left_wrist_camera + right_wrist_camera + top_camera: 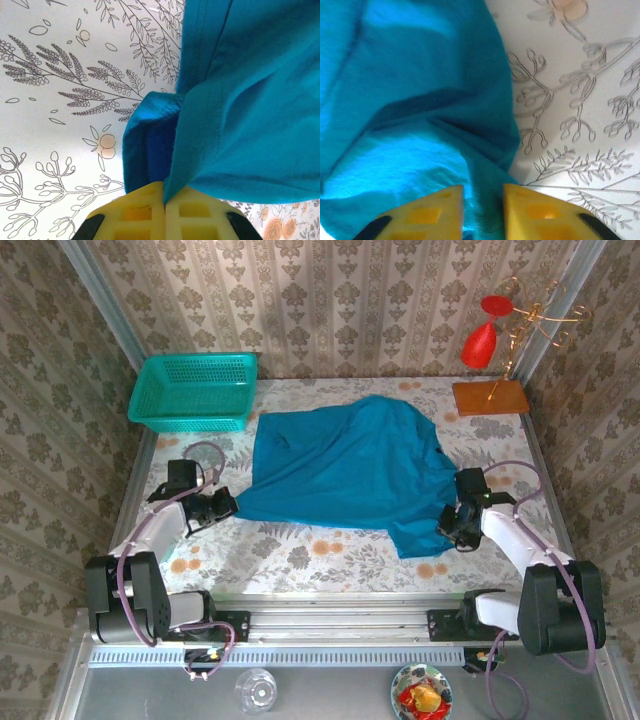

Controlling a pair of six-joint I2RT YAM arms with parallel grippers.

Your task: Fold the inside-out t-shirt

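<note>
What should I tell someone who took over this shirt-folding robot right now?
Left claw: shut, pinching the t-shirt at its near-left corner.
Right claw: fingers slightly apart with cloth between them at the near-right corner; whether it grips is unclear.
T-shirt: spread rumpled across the middle of the table.
Done: both corners reached; no neat fold visible.
Left: the whole fold.
</note>
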